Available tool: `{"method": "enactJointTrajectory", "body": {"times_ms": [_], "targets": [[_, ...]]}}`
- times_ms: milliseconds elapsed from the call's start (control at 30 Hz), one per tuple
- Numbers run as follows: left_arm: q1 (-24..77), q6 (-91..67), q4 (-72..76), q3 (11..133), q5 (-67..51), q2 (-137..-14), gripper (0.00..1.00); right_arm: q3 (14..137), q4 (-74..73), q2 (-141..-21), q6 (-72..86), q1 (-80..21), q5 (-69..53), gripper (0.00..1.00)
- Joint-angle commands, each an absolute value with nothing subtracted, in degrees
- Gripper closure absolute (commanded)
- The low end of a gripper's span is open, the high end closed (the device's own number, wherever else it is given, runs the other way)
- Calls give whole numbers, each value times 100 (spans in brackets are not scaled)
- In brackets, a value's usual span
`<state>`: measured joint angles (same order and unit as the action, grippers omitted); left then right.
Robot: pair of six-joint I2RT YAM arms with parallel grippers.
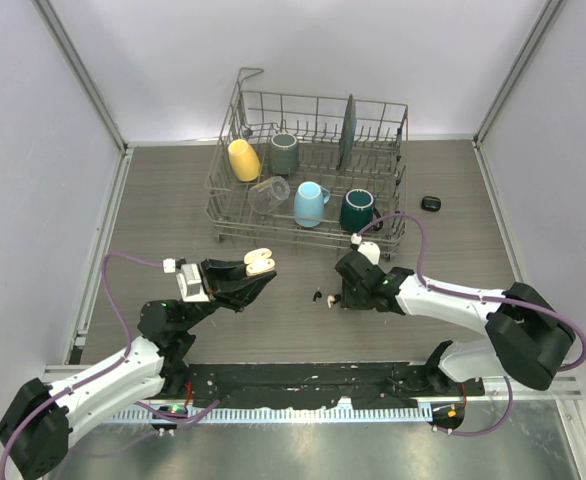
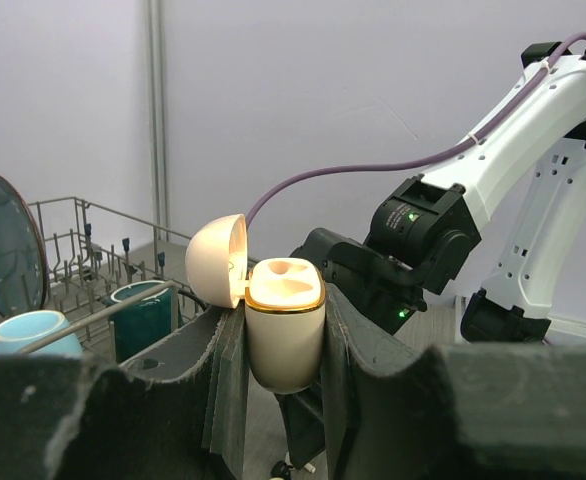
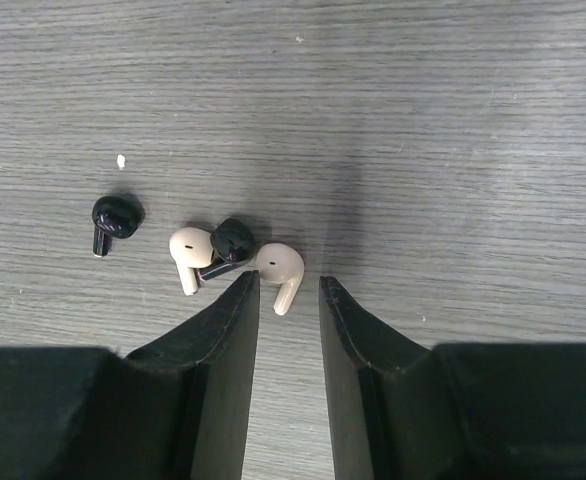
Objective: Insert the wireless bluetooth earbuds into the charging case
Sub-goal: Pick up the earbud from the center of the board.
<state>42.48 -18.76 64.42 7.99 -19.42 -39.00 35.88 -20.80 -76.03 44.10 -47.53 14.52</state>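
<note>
Right gripper (image 3: 289, 285): jaws stand narrowly apart, empty. Nearest cream earbud (image 3: 285, 268) lies on the table (image 3: 453, 120) just off its tips, stem running roughly into the gap; right arm is nearer. Left gripper (image 2: 285, 350), well away from the right gripper, clamps the open charging case (image 2: 285, 300) upright.

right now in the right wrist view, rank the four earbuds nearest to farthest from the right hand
1. nearer cream earbud, at the tips of the right hand
2. clustered black earbud, just left
3. other cream earbud, cluster's left end
4. lone black earbud, far left, apart
</note>
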Motion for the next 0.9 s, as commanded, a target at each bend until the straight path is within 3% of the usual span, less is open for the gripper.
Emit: {"method": "enactJointTrajectory", "body": {"times_ms": [0, 367, 567, 867], "targets": [[4271, -1731, 6688, 756, -1837, -3858, 100, 3753, -1890, -7646, 4359, -4772, 1652, 64], [4271, -1723, 6530, 738, -1811, -3700, 100, 3735, -1978, -7629, 4342, -4746, 1775, 66], [4271, -1723, 6521, 729, -1819, -3700, 100, 3744, -2004, -7471, 4193, -4737, 1837, 59], [4271, -1723, 6530, 712, -1793, -3709, 100, 3955, -2004, -7734, 3938, -4737, 1802, 58]]}}
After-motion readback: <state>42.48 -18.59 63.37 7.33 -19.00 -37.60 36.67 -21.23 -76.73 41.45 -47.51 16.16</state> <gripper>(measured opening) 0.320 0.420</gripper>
